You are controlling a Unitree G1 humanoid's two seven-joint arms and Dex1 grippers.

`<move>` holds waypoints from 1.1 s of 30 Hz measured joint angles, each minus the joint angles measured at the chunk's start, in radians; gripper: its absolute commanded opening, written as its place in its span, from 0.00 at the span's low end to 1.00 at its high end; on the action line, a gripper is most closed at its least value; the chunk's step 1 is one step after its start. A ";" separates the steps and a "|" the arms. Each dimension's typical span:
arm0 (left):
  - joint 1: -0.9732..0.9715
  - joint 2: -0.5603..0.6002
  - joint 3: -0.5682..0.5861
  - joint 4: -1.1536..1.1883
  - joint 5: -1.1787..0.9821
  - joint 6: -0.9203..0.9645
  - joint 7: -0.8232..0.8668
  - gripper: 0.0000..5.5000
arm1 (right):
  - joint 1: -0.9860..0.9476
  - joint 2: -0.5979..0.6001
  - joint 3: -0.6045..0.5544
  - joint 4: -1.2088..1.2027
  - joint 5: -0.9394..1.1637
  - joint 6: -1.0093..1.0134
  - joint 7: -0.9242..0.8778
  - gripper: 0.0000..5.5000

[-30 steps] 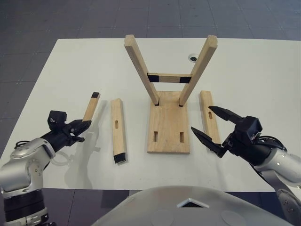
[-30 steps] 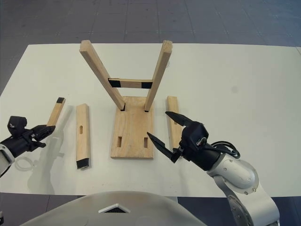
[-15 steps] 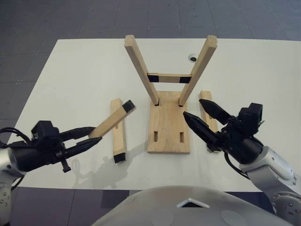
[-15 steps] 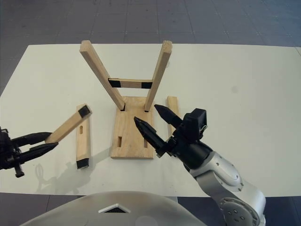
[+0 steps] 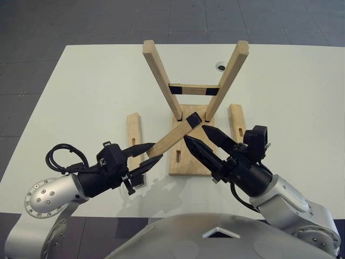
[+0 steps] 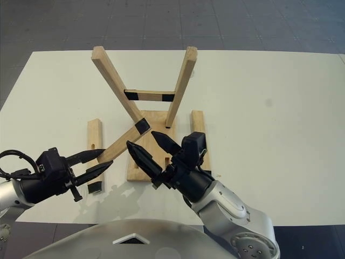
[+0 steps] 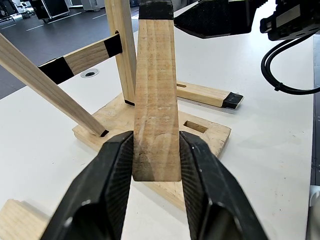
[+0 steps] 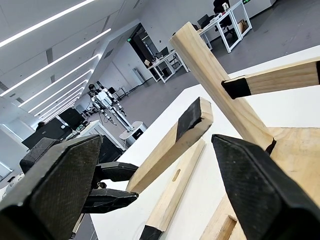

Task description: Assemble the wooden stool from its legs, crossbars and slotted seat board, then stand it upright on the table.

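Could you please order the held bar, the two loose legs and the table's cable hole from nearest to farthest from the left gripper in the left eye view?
1. Held bar, clamped in the left gripper.
2. Left loose leg, just beside the gripper.
3. Right loose leg, across the seat board.
4. Cable hole, farthest back, toward the right.

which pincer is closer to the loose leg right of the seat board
Right. The right pincer hovers over the board beside that leg; the left pincer, gripping a crossbar, is off the board's left edge.
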 measured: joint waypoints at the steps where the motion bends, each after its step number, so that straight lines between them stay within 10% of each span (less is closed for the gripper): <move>1: 0.002 0.000 -0.004 -0.006 0.000 -0.001 0.008 0.24 | -0.002 0.002 -0.001 0.001 -0.001 -0.002 0.000 0.74; 22: -0.018 -0.007 -0.158 -0.047 0.009 -0.022 0.110 0.24 | -0.082 0.168 0.071 0.146 -0.091 -0.052 0.044 0.74; 33: -0.034 -0.007 -0.214 -0.060 0.001 -0.021 0.158 0.24 | -0.069 0.220 0.071 0.176 -0.080 -0.084 0.064 0.36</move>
